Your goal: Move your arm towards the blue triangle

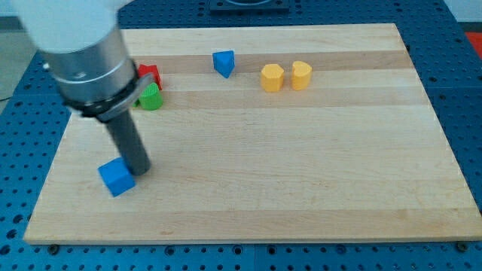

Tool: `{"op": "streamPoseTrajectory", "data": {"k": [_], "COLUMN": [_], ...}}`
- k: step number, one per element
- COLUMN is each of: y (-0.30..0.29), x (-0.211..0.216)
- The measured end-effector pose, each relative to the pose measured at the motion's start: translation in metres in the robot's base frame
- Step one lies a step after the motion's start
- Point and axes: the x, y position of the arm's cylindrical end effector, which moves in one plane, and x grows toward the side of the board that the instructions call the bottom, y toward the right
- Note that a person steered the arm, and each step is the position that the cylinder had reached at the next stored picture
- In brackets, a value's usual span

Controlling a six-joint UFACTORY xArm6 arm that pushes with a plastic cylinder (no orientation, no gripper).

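My tip (pixel 140 170) sat low on the wooden board (pixel 301 173), toward the view's left, and it carried nothing: a bare dark rod with no jaw to widen or narrow. Right at it, touching or as good as touching on the lower-left side, was the blue cube (pixel 117 178); the exact contact was hard to make out.

Up from my tip, toward the view's top and partly hidden behind the arm's grey body, the green block (pixel 151 98) showed, its shape unclear. Just beyond that, the red block (pixel 150 74) peeked out, the two close together or touching.

Further off, up and to the right of my tip, stood the blue triangle (pixel 223 62), well apart from the rod and near the board's top edge.

Farther right again sat the yellow hexagon-like block (pixel 272 77), and just beside it the yellow heart-like block (pixel 301 74), the farthest piece from my tip.
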Motion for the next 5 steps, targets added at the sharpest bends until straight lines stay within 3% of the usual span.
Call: {"op": "streamPoseTrajectory", "data": {"k": [2,5], "y": [-0.023,0.052], "x": [0.03,-0.077]}}
